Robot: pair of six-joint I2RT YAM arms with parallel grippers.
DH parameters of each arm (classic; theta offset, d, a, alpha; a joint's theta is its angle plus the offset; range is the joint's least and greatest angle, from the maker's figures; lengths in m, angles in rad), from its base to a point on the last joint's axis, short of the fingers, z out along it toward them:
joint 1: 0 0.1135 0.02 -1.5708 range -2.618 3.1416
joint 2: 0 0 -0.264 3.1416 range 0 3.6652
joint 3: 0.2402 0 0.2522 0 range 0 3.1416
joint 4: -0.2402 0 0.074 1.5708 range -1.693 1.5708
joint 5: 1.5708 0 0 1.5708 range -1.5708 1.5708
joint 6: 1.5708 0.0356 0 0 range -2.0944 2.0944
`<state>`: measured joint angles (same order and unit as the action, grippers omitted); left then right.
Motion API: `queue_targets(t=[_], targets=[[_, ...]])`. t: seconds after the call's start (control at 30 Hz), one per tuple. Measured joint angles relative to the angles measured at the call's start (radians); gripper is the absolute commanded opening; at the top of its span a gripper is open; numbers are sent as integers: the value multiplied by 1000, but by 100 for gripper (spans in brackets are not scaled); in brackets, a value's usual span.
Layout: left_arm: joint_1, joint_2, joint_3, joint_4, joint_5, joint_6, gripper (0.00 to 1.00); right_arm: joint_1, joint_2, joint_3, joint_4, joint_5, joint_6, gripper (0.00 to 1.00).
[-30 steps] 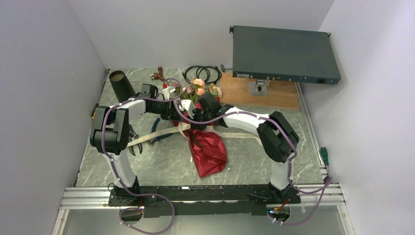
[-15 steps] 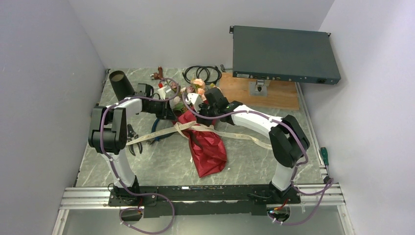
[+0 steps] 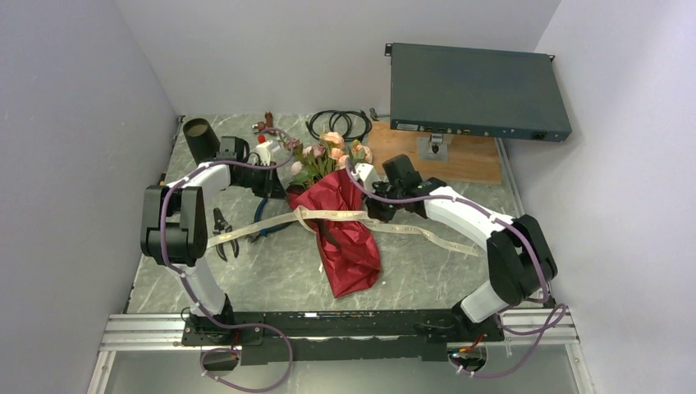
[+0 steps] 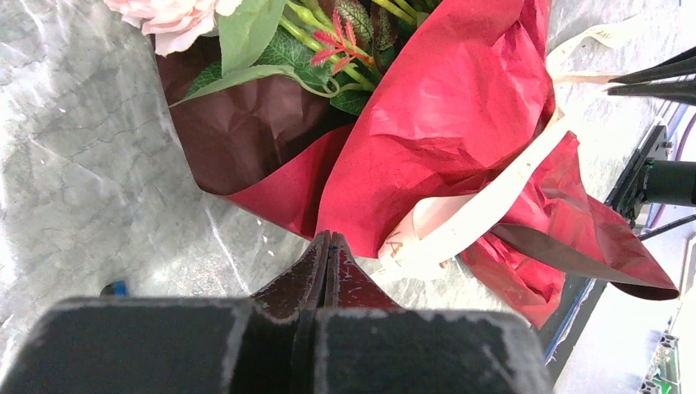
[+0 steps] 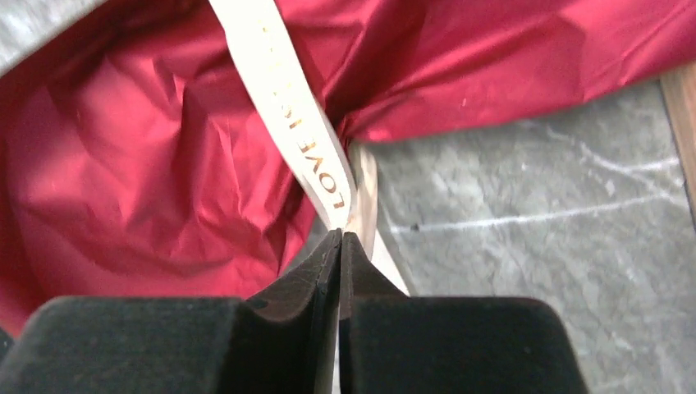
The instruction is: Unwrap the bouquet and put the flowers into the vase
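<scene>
Red crinkled paper [image 3: 349, 238] wraps the bouquet [image 3: 336, 205], which lies at the middle of the grey marbled table [image 3: 271, 275] in the top view. Its narrow end points toward the bottom of the frame and its open end toward the back wall. The flowers [image 3: 330, 152], pink and peach roses with green leaves, spill out of that upper end. A beige printed ribbon [image 3: 254, 228] crosses the wrap at its waist, and its loose tails trail out to both sides over the table.

The right gripper [image 5: 341, 238] is at the right flank of the bouquet. In the right wrist view its jaws are pressed together on the ribbon, which runs down across the red paper straight into the fingertips. The left gripper [image 4: 328, 238] is at the upper left side of the wrap, also fully closed. Its tips are at the edge of the dark red paper, and I cannot tell whether any paper is caught between them.

The vase [image 3: 199, 135] stands in the upper left corner of the table, well apart from the bouquet, with its round mouth showing. A coiled black cable [image 3: 338, 123] lies behind the flowers. A dark flat box [image 3: 476, 90] sits over a wooden board [image 3: 468, 160] at the upper right. Pliers [image 3: 222, 228] lie at the left, touching the ribbon's tail.
</scene>
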<state>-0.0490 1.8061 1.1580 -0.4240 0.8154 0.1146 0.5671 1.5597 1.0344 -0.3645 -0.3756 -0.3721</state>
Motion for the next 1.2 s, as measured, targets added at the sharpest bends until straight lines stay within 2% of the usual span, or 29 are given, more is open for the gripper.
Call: queue_targets(t=[0.07, 0.1, 0.13, 0.17, 0.2, 0.27, 0.33, 0.5, 0.73, 1.0, 1.2], targets=[[3, -5, 0, -2, -2, 7, 0, -14, -29, -27, -26, 0, -13, 37], [3, -7, 0, -3, -2, 10, 0, -15, -37, -30, -40, -2, -16, 43], [3, -8, 0, -4, -1, 15, 0, -13, -42, -30, -45, -5, -19, 46], [3, -9, 0, -5, 2, 22, 4, -9, -43, -27, -45, -11, -18, 48], [3, -10, 0, -8, 10, 27, 13, -2, -42, -21, -47, -16, -13, 48], [3, -12, 0, -9, 30, 37, 31, 16, -32, 6, -49, -27, -3, 48], [3, -18, 0, -9, 45, 37, 42, 40, -4, 60, -45, -40, 8, 46], [-2, -47, 0, -5, 52, 23, 55, 90, 105, 184, 3, -67, 35, 43], [-31, -49, 6, -7, 51, 14, 60, 131, 279, 313, 14, -85, 49, 41], [-40, -32, 10, -7, 49, -14, 61, 143, 329, 347, -2, -119, 40, 38], [-40, -18, 10, -8, 35, -26, 61, 143, 355, 375, -34, -150, 24, 24]])
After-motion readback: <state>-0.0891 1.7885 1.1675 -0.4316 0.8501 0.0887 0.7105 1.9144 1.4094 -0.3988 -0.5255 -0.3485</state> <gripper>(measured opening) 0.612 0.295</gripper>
